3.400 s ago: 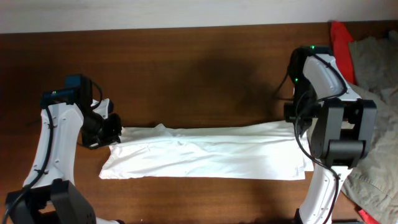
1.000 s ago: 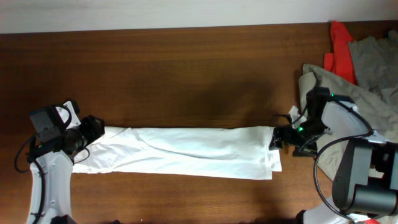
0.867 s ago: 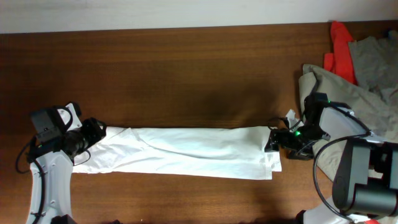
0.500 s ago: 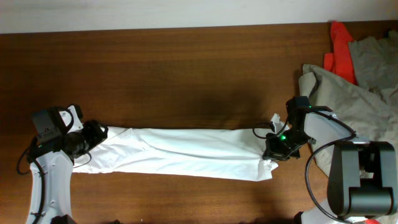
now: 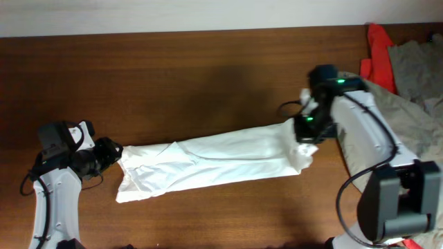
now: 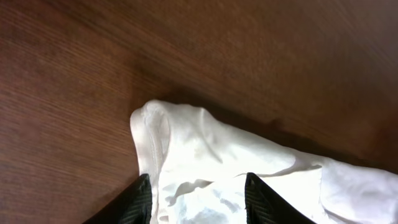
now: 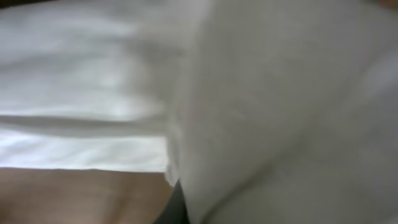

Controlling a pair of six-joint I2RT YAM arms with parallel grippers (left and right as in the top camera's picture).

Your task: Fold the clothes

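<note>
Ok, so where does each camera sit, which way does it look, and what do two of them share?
Overhead: fixed above the table, looking straight down on the white garment and clothes pile; both arms show, left gripper and right gripper.
Left wrist: on the left arm, looking past its dark fingers at the garment's end on the wood.
Right wrist: on the right arm, close against blurred white cloth; a dark finger sliver shows.
Shared: overhead and left wrist both show the garment's left end.

Robot lab workbench, brown wooden table [image 5: 208, 83], laundry heap [image 5: 408, 66] at edge
</note>
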